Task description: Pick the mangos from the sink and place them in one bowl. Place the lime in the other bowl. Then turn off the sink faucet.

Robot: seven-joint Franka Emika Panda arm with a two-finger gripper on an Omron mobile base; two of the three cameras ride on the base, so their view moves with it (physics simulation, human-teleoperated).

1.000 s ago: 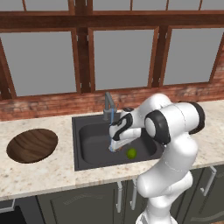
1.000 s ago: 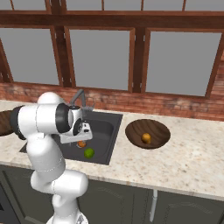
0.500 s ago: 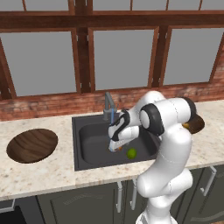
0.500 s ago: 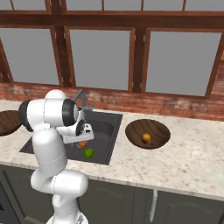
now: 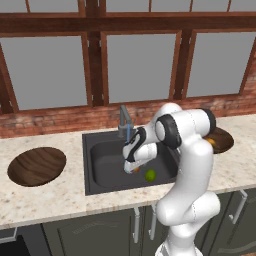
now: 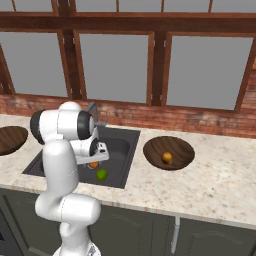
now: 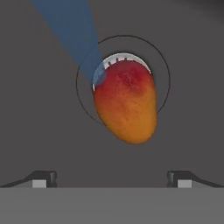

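Note:
The orange-red mango (image 7: pixel 127 103) lies on the silver drain (image 7: pixel 124 57) of the dark sink (image 5: pixel 105 160), with the faucet's (image 5: pixel 124 120) blue water stream (image 7: pixel 70 30) falling just beside it. My gripper (image 7: pixel 111 179) hangs open right above this mango (image 6: pixel 93 164), one fingertip (image 7: pixel 43 177) on each side, apart from it. The green lime (image 5: pixel 150 175) rests on the sink floor next to the hand, nearer the front wall. The orange-yellow mango (image 6: pixel 167 158) sits in the right wooden bowl (image 6: pixel 155 150). The left wooden bowl (image 5: pixel 37 165) holds nothing.
Speckled stone counter (image 5: pixel 60 200) surrounds the sink (image 6: pixel 122 145), with a brick ledge (image 5: pixel 50 122) and windows behind. My arm's elbow (image 5: pixel 180 127) stands above the front of the sink. Cabinet doors run below the counter edge.
The arm's upper joints have swung round and the hand has sunk a little lower into the sink over the orange-red mango. The fruits have stayed in place.

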